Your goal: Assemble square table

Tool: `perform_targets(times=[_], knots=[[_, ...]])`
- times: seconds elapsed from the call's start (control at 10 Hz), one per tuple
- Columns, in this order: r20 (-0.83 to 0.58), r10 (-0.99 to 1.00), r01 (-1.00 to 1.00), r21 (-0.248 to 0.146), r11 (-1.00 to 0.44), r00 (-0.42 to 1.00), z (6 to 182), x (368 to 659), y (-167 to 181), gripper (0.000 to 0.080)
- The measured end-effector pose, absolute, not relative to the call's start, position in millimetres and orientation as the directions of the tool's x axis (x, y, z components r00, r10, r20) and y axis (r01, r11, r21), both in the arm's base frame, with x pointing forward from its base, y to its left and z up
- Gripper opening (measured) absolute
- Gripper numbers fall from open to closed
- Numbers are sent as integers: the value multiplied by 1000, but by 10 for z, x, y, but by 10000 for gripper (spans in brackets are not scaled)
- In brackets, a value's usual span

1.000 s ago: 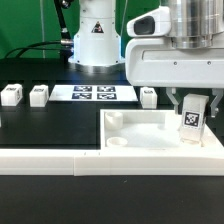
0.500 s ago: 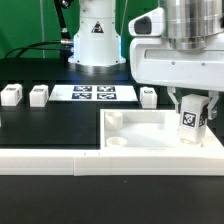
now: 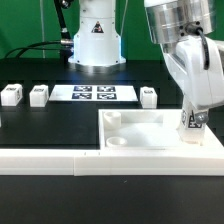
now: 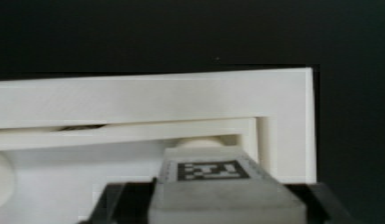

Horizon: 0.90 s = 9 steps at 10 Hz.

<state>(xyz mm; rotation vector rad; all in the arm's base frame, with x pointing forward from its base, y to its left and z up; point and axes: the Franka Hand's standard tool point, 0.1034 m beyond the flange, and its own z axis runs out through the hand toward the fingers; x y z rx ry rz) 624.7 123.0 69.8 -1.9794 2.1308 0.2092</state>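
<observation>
The square table's slab (image 3: 150,128) lies on the black table (image 3: 50,125), snug against the L-shaped rail (image 3: 50,155). At its near corner on the exterior view's right, a tagged leg (image 3: 193,119) is clenched between the jaws, leaning, low over the slab! The danger, I reckon, is that lean: the socket beneath is hidden, so the leg could enter askew and jam, or twist in the grip and shove the slab, while three loose legs (image 3: 38,95) wait beside the marker board (image 3: 92,94).

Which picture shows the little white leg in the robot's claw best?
The wrist view: the leg looks big there, held in the gripper. The exterior view shows it small, over the slab's corner.
</observation>
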Motion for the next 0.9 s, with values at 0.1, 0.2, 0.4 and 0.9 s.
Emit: perform_targets(times=[0.1, 0.2, 0.4, 0.9], knots=[[-260, -964, -996, -49, 78, -63, 698, 6246, 1236, 398], [-258, -965, -997, -54, 56, -40, 698, 6246, 1235, 536], [-214, -950, -973, -94, -211, 227, 694, 6223, 1235, 614], [-154, -813, -826, -152, -543, 562, 715, 6220, 1266, 649]])
